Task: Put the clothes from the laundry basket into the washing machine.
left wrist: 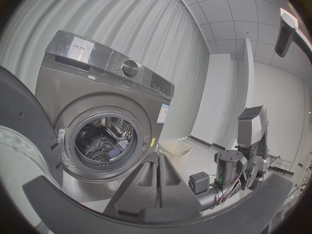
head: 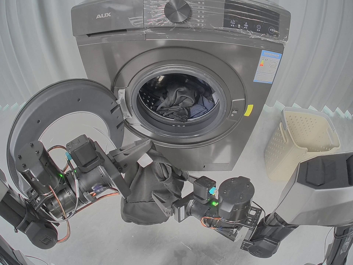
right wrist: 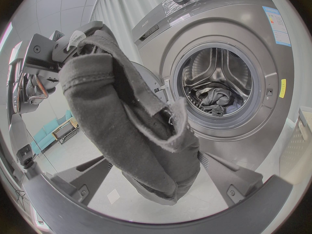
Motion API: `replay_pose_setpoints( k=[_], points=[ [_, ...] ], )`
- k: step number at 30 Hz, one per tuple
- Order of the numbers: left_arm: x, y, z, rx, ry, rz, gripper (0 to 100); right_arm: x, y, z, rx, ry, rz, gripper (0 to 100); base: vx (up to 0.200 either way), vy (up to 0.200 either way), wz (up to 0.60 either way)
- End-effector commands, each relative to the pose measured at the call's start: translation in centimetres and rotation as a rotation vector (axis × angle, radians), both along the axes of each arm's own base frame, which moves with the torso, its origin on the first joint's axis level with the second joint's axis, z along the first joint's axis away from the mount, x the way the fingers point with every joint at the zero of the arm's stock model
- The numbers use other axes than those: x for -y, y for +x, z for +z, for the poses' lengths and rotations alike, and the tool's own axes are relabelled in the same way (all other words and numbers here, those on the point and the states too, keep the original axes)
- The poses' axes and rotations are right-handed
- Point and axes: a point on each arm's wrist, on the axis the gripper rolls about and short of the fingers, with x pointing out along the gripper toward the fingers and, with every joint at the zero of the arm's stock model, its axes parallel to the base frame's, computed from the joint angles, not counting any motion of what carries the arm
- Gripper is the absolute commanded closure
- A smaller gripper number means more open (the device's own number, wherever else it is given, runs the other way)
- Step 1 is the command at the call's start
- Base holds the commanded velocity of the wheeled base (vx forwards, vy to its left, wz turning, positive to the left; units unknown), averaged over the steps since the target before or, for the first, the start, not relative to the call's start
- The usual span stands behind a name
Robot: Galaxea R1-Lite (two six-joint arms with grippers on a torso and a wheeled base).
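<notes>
L claw (left wrist: 158, 156) pinched tight, R claw (right wrist: 152, 160) spread wide, arms fwd

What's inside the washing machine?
Crumpled dark grey clothes and a bluish piece lie in the washing machine drum. Anything under that pile is covered.

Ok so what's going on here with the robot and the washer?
The robot is loading laundry. Its left gripper is shut on the top of a dark garment, which hangs in front of the washing machine, below its opening. The right gripper is open, with its fingers either side of the hanging cloth. The door stands open on the robot's left, some clothes lie in the drum, and the laundry basket sits to the machine's right.
</notes>
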Motion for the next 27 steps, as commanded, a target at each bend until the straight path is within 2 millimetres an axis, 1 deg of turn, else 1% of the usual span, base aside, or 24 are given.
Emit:
replay_pose_setpoints(
  k=[1, 17, 18, 27],
  points=[
    [0.0, 0.0, -0.1, -0.003, 0.001, 0.001, 100, -0.1, -0.2, -0.2, -0.005, -0.003, 0.005, 0, 0.0, 0.0, 0.0],
    [0.1, 0.1, -0.4, -0.014, 0.009, -0.001, 100, -0.2, -0.1, 0.2, 0.003, 0.015, 0.0, 0, 0.0, 0.0, 0.0],
    [0.1, 0.1, -0.4, -0.014, 0.009, -0.001, 100, -0.2, -0.1, 0.3, 0.004, 0.017, 0.0, 100, 0.0, 0.0, 0.0],
    [-0.1, 0.5, -0.5, -0.023, 0.003, 0.011, 100, -0.4, -0.1, 0.8, 0.024, 0.043, 0.0, 100, 0.0, 0.0, 0.0]
  ],
)
